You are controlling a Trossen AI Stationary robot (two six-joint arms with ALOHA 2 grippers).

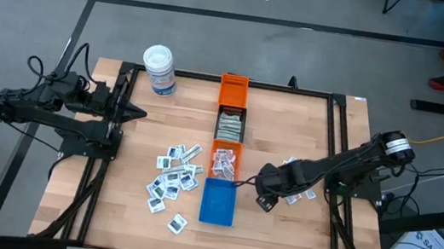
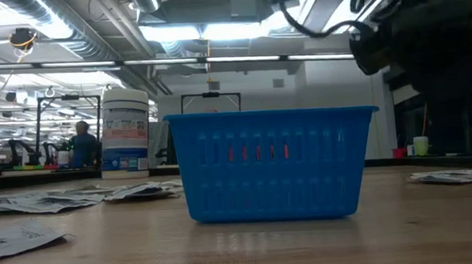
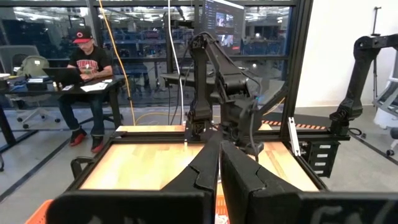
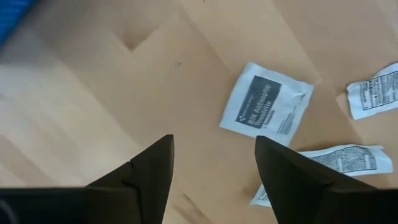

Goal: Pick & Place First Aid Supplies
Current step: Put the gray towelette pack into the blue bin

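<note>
White packet (image 4: 266, 106), print maybe "Antiseptic Towelette", lies beyond open right claw (image 4: 214, 163).

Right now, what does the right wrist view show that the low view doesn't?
Only the right wrist view: the right hand open, empty, over bare wood, a white packet with dark print just ahead, two more packets beside it.

Only the low view: the blue bin side-on and the white tub behind it.

Both: the wooden table with loose packets lying flat.
</note>
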